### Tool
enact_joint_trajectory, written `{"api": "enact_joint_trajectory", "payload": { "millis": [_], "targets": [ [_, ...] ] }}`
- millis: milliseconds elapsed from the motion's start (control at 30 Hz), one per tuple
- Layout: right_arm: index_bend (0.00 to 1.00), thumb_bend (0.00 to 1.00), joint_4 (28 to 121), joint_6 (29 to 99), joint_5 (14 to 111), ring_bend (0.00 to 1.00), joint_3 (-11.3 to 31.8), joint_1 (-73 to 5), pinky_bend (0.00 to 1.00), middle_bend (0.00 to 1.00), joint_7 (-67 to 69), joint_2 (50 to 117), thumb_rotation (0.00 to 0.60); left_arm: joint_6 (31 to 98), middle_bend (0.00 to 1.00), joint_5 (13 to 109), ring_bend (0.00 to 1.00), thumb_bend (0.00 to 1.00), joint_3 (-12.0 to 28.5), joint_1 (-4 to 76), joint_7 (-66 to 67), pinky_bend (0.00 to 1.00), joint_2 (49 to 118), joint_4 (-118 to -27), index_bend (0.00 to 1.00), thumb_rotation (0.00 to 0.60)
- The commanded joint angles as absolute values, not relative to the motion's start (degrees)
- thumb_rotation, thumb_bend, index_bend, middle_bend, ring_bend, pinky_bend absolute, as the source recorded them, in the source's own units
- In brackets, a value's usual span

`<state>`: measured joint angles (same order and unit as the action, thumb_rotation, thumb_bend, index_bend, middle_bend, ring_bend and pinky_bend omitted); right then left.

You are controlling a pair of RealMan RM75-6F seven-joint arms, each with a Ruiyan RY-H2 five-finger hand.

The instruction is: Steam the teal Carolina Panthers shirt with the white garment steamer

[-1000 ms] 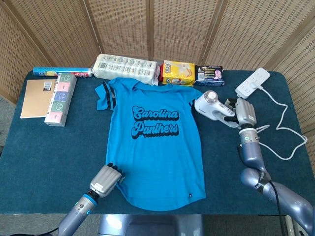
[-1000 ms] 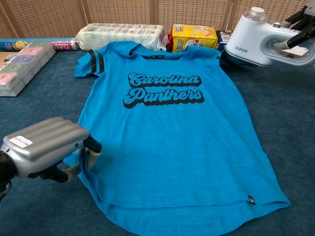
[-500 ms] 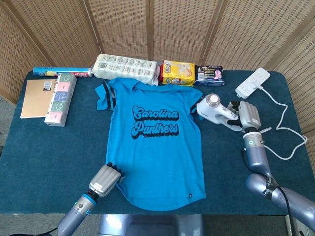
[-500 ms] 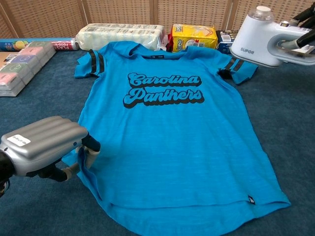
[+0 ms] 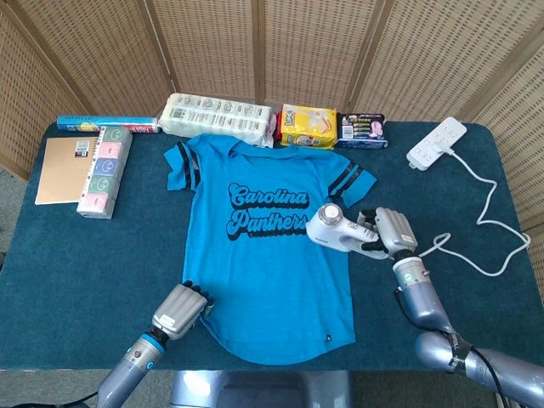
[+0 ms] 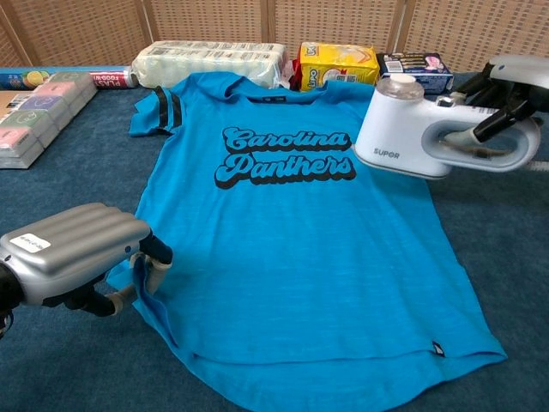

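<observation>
head: right hand [image 5: 387,231] grips steamer [image 5: 333,228] over shirt [image 5: 263,246] right edge, shirt flat on surface [image 5: 76,255]; step = first pass, next lower head onto fabric | chest: left hand [image 6: 73,257] pinches shirt hem, tensioning; tissue pack [image 6: 338,63] beyond collar, nothing blocking

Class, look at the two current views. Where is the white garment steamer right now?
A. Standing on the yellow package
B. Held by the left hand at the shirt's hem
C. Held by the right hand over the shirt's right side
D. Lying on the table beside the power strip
C: the right hand grips the steamer by its handle over the teal shirt, beside the lettering.
</observation>
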<state>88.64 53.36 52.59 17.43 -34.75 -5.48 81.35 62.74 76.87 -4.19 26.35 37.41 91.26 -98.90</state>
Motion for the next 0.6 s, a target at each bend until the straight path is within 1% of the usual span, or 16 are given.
{"api": "enact_joint_trajectory", "payload": {
  "millis": [33, 200, 367, 600],
  "targets": [
    [0.69, 0.38, 89.3, 54.0, 52.8, 0.85, 16.6, -34.9, 0.86, 0.75, -6.3, 82.2, 0.6, 62.7, 0.62, 76.9, 0.48, 0.49, -4.2, 26.4, 37.3, 0.37, 91.3, -98.8, 0.63, 0.6],
    [0.69, 0.38, 88.8, 54.9, 54.2, 0.85, 14.2, -35.8, 0.86, 0.75, -9.5, 85.3, 0.6, 62.5, 0.62, 77.0, 0.48, 0.49, -4.1, 26.5, 37.1, 0.37, 91.5, -98.6, 0.63, 0.6],
    [0.69, 0.38, 87.1, 55.5, 55.6, 0.85, 13.1, -36.9, 0.86, 0.75, -11.4, 88.2, 0.6, 62.6, 0.62, 77.1, 0.48, 0.49, -4.1, 26.5, 37.0, 0.37, 91.7, -98.5, 0.63, 0.6],
    [0.69, 0.38, 86.6, 55.6, 56.8, 0.85, 12.3, -38.1, 0.86, 0.75, -13.2, 90.7, 0.6, 62.6, 0.62, 77.4, 0.48, 0.49, -4.1, 26.5, 36.9, 0.37, 92.0, -98.2, 0.63, 0.6]
  ]
}}
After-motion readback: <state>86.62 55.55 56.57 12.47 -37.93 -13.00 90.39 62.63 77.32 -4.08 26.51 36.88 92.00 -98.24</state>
